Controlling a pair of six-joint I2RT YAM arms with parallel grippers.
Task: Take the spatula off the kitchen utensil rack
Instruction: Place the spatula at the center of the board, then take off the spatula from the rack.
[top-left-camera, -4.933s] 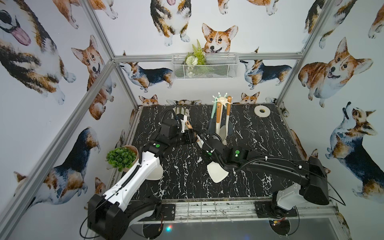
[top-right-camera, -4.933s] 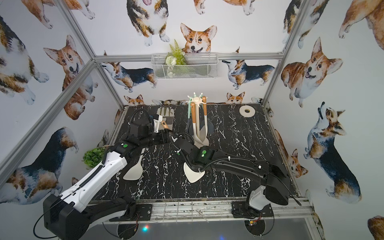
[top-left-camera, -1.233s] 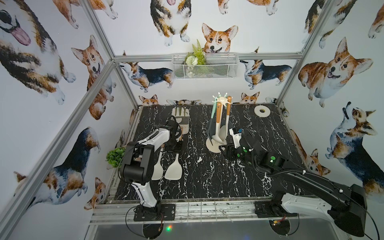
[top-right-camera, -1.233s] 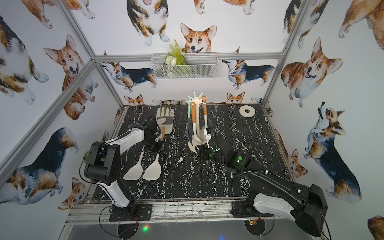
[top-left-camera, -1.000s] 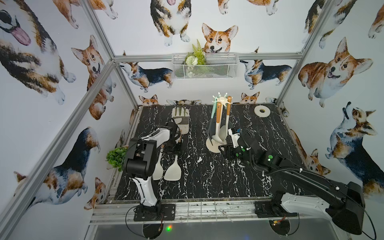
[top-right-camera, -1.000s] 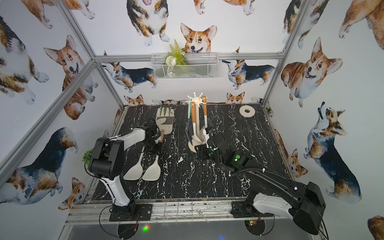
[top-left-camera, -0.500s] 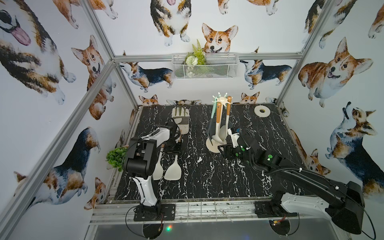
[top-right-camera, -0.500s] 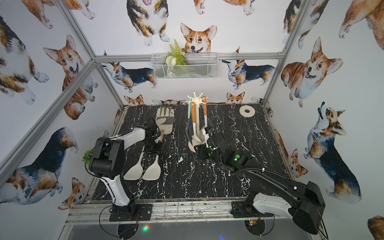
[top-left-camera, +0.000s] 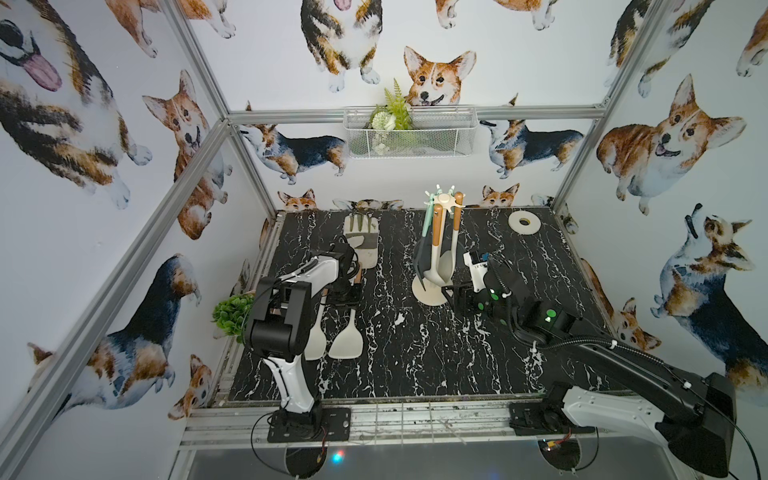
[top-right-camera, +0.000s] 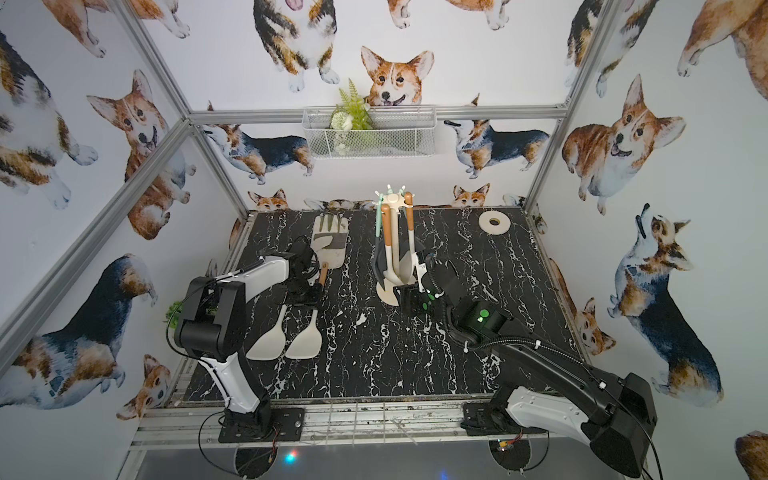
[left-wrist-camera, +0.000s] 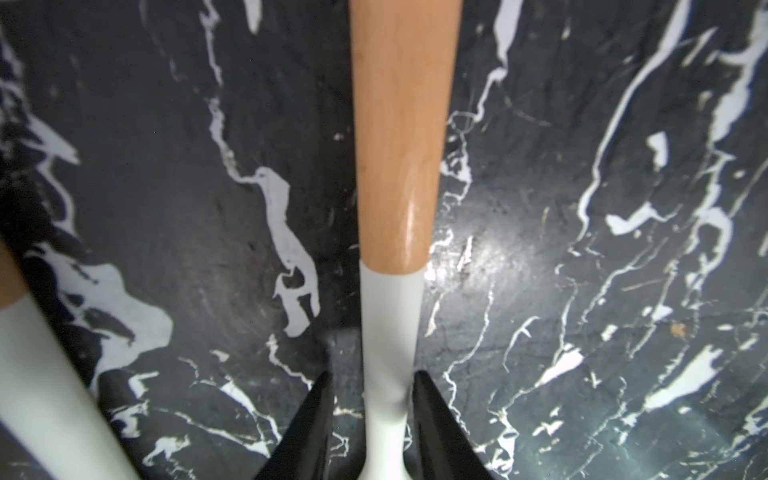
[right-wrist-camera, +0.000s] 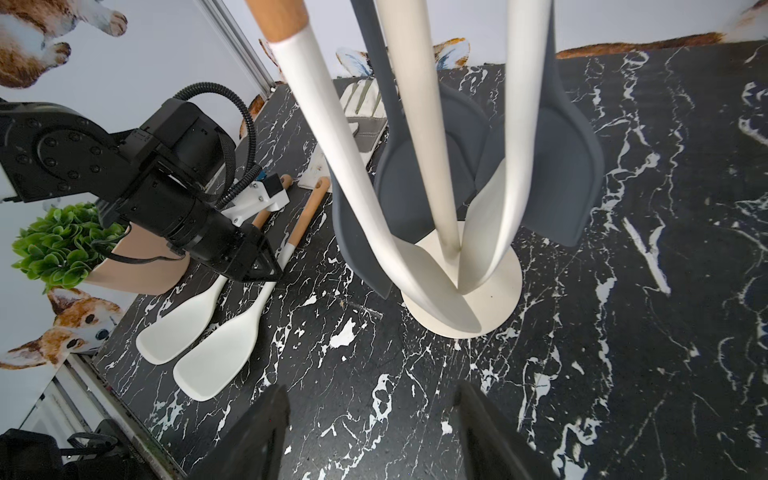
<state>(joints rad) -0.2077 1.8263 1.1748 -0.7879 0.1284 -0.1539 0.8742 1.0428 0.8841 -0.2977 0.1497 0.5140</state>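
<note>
black marble tabletop (left-wrist-camera: 166, 166): your left gripper (left-wrist-camera: 372, 374), unclenched, straddles the white wood-handled spatula (left-wrist-camera: 395, 166) lying flat; right gripper (right-wrist-camera: 372, 386) gapes empty.

Black marble tabletop (top-left-camera: 415, 365) veined white; cream kitchen utensil rack (top-left-camera: 428, 296), hung with dark grey and off-white utensils (top-left-camera: 445, 266); white spatula (top-left-camera: 347, 347) with a tan wooden handle; corgi-print walls (top-left-camera: 104, 187) in orange, black and white; green plant (top-left-camera: 232, 311); white mesh basket (top-left-camera: 409, 137).
</note>
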